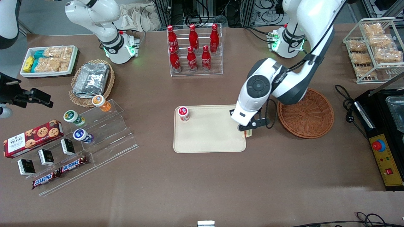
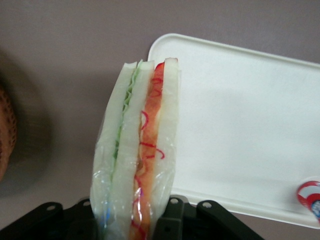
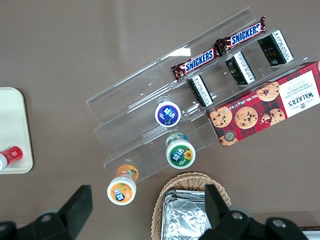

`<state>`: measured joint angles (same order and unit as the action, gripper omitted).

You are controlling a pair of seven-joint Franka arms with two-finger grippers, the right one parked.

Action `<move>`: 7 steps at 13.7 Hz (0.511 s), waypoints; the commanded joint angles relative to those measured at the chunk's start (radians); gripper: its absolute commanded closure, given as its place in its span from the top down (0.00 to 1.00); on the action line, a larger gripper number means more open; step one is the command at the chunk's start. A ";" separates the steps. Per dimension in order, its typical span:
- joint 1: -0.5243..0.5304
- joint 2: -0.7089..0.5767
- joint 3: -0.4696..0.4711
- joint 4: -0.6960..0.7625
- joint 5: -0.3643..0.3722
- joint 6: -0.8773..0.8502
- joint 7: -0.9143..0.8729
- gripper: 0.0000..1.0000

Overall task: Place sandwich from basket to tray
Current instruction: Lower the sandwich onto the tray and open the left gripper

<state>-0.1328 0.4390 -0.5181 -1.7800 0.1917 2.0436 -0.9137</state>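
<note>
The end effector [image 1: 249,130] is pinching the sandwich [image 2: 136,155], its black fingers [image 2: 172,220] pressed against the two outer bread faces. In the wrist view the wedge stands on edge in clear wrap, showing a green layer between one pair of bread slices and an orange-red layer between the other. In the front view, a little right of the frame's centre, only a sliver of the sandwich [image 1: 247,134] shows under the end effector, right at the rim of the tray [image 1: 210,138] on the side facing the basket [image 1: 307,115]. The wrist view shows the wedge partly over the tray's [image 2: 240,125] rounded corner and partly over the brown tabletop [image 2: 75,60].

The cream tray lies flat at the centre of the front view. On it, at its upper left corner in that frame, stands a small red-and-white cup [image 1: 183,113], well apart from the sandwich. The reddish-brown woven basket sits on the tabletop [image 1: 202,189] just beside the tray toward the working arm's end, to the right in the frame, and nothing shows inside it; the white arm crosses over its upper left edge.

Farther from the front camera than the tray, at upper centre, a clear rack holds red bottles [image 1: 192,47].
</note>
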 commanded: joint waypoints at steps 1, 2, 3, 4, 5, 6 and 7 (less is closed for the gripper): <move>-0.011 0.024 0.003 -0.047 0.054 0.085 0.007 0.35; -0.014 0.047 0.003 -0.047 0.073 0.099 0.007 0.35; -0.021 0.067 0.003 -0.045 0.104 0.104 -0.002 0.35; -0.022 0.082 0.003 -0.045 0.126 0.109 -0.005 0.35; -0.024 0.096 0.003 -0.045 0.132 0.112 -0.007 0.35; -0.024 0.107 0.003 -0.047 0.132 0.130 -0.005 0.35; -0.024 0.119 0.003 -0.047 0.133 0.148 -0.005 0.35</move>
<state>-0.1481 0.5405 -0.5180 -1.8292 0.2995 2.1565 -0.9128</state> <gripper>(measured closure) 0.643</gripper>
